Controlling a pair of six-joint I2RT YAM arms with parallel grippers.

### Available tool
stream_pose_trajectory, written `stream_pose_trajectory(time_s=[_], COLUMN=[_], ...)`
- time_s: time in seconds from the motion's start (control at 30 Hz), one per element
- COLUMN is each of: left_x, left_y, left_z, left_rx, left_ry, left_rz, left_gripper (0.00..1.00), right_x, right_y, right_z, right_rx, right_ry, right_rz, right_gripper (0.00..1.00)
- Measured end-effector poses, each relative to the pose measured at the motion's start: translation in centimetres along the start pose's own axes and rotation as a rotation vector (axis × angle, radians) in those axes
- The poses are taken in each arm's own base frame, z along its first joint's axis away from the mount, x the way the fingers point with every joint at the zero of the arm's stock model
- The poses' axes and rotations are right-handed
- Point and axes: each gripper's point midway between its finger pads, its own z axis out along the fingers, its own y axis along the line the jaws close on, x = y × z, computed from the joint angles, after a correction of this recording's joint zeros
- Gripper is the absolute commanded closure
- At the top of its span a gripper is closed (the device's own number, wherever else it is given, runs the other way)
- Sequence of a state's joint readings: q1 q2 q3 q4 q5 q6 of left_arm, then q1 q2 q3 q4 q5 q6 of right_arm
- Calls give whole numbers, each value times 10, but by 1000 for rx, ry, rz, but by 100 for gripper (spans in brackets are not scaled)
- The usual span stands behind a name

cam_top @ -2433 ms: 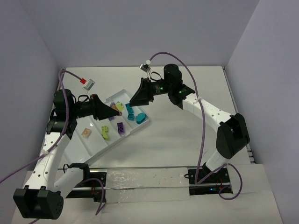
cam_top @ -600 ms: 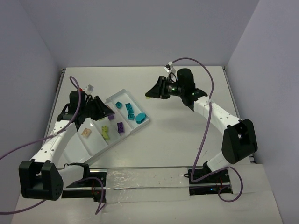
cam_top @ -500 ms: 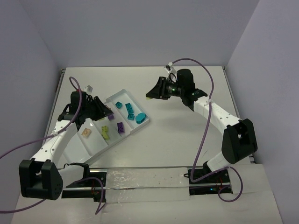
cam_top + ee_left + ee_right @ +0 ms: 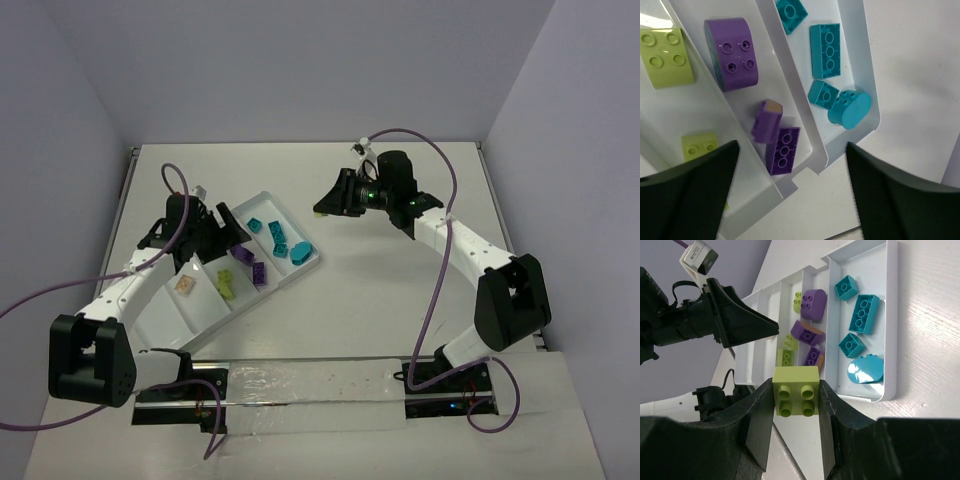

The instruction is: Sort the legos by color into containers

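Near edge: metal rail [image 4: 300,385] carrying both arm bases, set on a white table [image 4: 380,300] with faint wood grain. Lavender walls [image 4: 300,70] close the room on three sides. Left of centre, lying diagonally: long white translucent plastic tray [image 4: 165,318], ridged into side-by-side compartments. Contents, near end to far end: one beige studded plastic brick [image 4: 185,285]; lime-green bricks [image 4: 226,285], at least two in the left wrist view; purple bricks [image 4: 732,52], three, one rounded, one long, one tipped over and showing a tan face; teal bricks [image 4: 825,50], four, two small squares, one long, one oval-ended, in the end compartment. Left claw [image 4: 224,234]: above the purple compartment, fingers spread, nothing between them. Right claw [image 4: 328,204]: further back, over bare table to the right of the tray and well apart from it, pinching a lime-green two-by-two plastic brick [image 4: 796,390] by its sides, studs toward the wrist camera. Changes since 2.4 s ago: the right claw then hung close over the tray's teal end and has withdrawn rightward. A lime-green piece then held up at the left claw's tips is now in the right claw. The left arm has refolded and lies lower along the tray's left side, its claw still over the tray.
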State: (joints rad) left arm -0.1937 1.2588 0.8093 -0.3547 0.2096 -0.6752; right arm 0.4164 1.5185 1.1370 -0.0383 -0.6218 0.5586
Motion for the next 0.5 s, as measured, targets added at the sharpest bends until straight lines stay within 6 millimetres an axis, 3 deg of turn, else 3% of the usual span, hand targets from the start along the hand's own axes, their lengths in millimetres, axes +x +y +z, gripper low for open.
stream_pose_trajectory(time_s=[0.2,0.3,0.4,0.5], left_x=[0,-12,-46,-94], left_y=[-2,-6,-24,-50], left_z=[-2,-14,-45,-99], left_rx=[-14,-42,-52,-48], left_ry=[1,-29,-139,-319], left_rz=[13,17,27,29], left_gripper=[1,1,1,1], right_x=[1,8,25,49], right_y=[-1,-2,8,34], right_z=[0,3,13,34], right_rx=[5,26,39,6], right_ry=[2,17,60,125], right_rz=[-6,-21,-53,-109], right_gripper=[100,100,100,100])
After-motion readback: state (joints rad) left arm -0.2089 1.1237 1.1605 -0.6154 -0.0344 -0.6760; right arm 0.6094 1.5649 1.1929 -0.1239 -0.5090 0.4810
